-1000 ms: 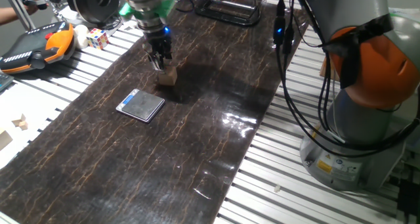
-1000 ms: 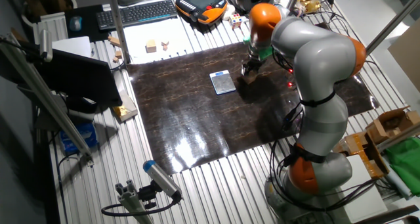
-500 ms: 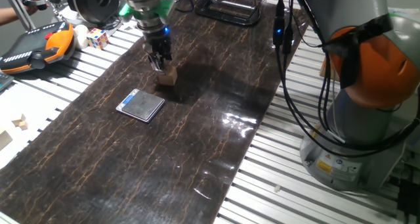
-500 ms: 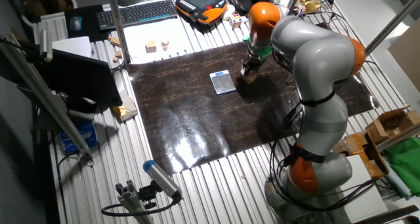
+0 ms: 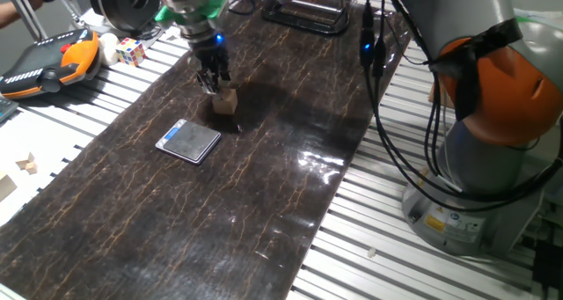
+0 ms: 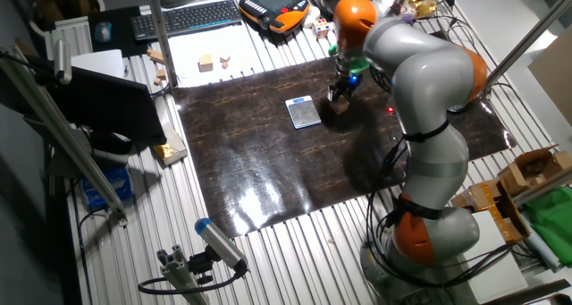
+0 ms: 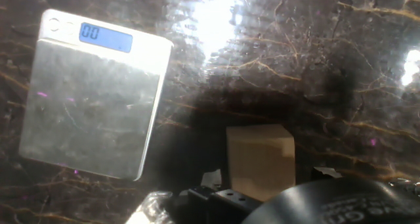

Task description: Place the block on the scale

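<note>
Mat (image 5: 264, 159): hand view shows scale (image 7: 92, 96) display, seemingly 00.

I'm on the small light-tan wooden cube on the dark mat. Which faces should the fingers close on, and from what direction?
Come straight down from above onto the small light-tan wooden cube and pinch two opposite vertical side faces. It sits flat on the dark marbled mat, with bare mat around it, apart from the flat square silver-rimmed scale. The gripper hangs right over it; its jaws are open.
</note>
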Available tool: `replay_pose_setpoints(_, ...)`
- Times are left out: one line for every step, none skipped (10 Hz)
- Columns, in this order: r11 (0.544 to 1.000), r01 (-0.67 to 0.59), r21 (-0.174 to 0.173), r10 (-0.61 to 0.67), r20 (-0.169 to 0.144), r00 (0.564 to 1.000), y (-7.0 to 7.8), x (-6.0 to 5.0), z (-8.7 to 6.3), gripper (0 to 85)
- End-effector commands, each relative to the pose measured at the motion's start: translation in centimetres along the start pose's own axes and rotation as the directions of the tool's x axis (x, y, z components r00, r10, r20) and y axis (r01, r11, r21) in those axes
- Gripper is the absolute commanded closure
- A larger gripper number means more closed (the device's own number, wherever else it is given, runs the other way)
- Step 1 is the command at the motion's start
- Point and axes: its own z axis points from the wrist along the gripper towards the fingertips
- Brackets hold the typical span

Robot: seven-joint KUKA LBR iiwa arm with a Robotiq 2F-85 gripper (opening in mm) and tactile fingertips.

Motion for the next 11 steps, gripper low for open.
replay_pose_setpoints(1.0, -0.001, 0.0, 0.001, 0.004, 1.0, 0.0, 0.0, 0.0, 16.0)
replay_pose_setpoints(1.0, 0.005, -0.011, -0.005, 0.018, 1.0, 0.0, 0.0, 0.0, 15.7)
replay_pose_setpoints(1.0, 0.021, -0.01, -0.021, 0.037, 0.999, 0.1, -0.2, 0.6, 15.0)
replay_pose_setpoints(1.0, 0.028, -0.005, -0.028, 0.044, 0.999, 0.1, -0.5, 1.1, 15.0)
replay_pose_setpoints(1.0, 0.028, -0.002, -0.028, 0.049, 0.998, 0.1, -0.5, 1.4, 15.0)
replay_pose_setpoints(1.0, 0.028, -0.001, -0.028, 0.049, 0.998, -0.1, -0.4, 1.6, 15.0)
replay_pose_setpoints(0.999, 0.032, 0.002, -0.032, 0.05, 0.998, -0.3, -0.3, 1.8, 15.0)
replay_pose_setpoints(0.999, 0.034, 0.002, -0.034, 0.053, 0.998, -0.4, -0.3, 2.1, 15.3)
replay_pose_setpoints(0.999, 0.037, 0.0, -0.037, 0.057, 0.998, -0.4, -0.3, 2.4, 17.0)
replay_pose_setpoints(0.999, 0.038, -0.003, -0.038, 0.061, 0.997, -0.4, -0.2, 2.6, 19.7)
replay_pose_setpoints(0.998, 0.053, -0.014, -0.052, 0.055, 0.997, -0.5, -0.1, 2.6, 27.7)
